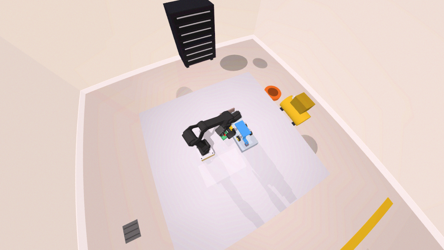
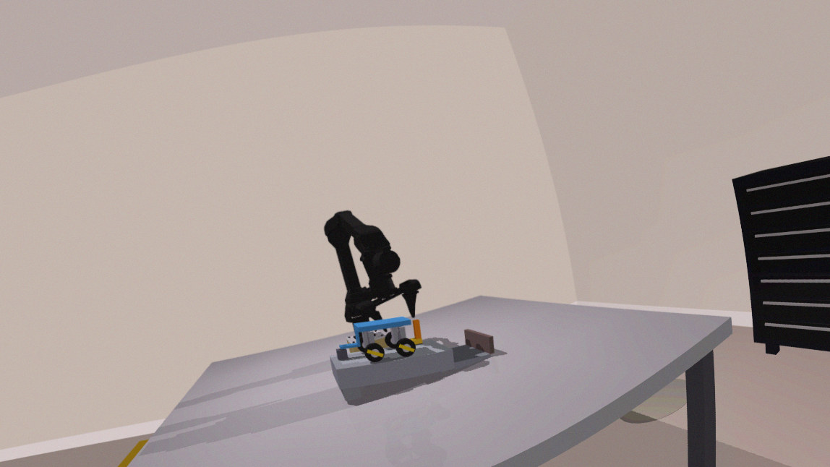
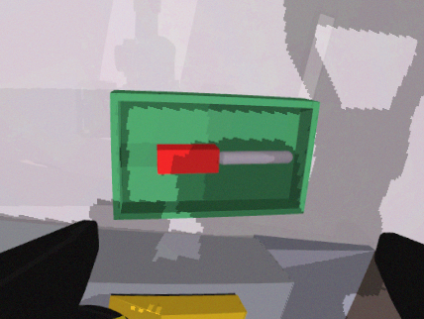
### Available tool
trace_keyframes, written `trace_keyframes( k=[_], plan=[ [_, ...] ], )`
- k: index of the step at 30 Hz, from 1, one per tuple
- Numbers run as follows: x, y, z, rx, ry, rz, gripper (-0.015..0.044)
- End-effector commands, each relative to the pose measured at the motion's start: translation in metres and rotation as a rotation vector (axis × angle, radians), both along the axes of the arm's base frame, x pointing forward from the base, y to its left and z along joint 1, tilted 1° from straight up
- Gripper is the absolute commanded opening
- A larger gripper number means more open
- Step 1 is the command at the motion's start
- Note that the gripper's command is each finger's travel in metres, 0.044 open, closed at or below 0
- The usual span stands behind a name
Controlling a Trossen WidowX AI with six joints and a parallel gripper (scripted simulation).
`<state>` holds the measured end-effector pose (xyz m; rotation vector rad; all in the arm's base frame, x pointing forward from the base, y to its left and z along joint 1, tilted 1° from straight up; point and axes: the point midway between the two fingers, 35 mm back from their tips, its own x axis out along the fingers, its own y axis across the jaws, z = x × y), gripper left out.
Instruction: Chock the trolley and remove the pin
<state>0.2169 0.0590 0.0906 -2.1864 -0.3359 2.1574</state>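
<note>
The black tapered fingers (image 1: pixel 230 133) (image 2: pixel 411 301) are held wide apart, with nothing gripped. Below them, the red-headed metal stop pin (image 1: pixel 224 134) (image 3: pixel 188 160) is seen lying flat in the green rectangular tray (image 1: pixel 224 139) (image 3: pixel 213 97). Beside the fingers, the blue-topped trolley (image 1: pixel 242 128) (image 2: pixel 382 324) is carried on the grey ramp (image 1: pixel 251 145) (image 2: pixel 400 369) (image 3: pixel 223 263) — the yellow chock with orange handle (image 1: pixel 231 127) (image 2: pixel 416 330) (image 3: pixel 183 307) is placed by its downhill wheel; contact cannot be told.

Grey table (image 1: pixel 186 211) (image 2: pixel 551 371) beneath green tray (image 1: pixel 224 137) (image 3: pixel 116 159).
</note>
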Motion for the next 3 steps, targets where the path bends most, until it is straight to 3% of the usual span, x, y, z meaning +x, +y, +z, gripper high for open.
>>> trace_keyframes(
  k=[1, 3],
  plan=[
    [-0.0003, -0.0004, 0.0072, 0.0, 0.0, 0.003, 0.044],
    [-0.0003, -0.0004, 0.0072, 0.0, 0.0, 0.003, 0.044]
  ],
)
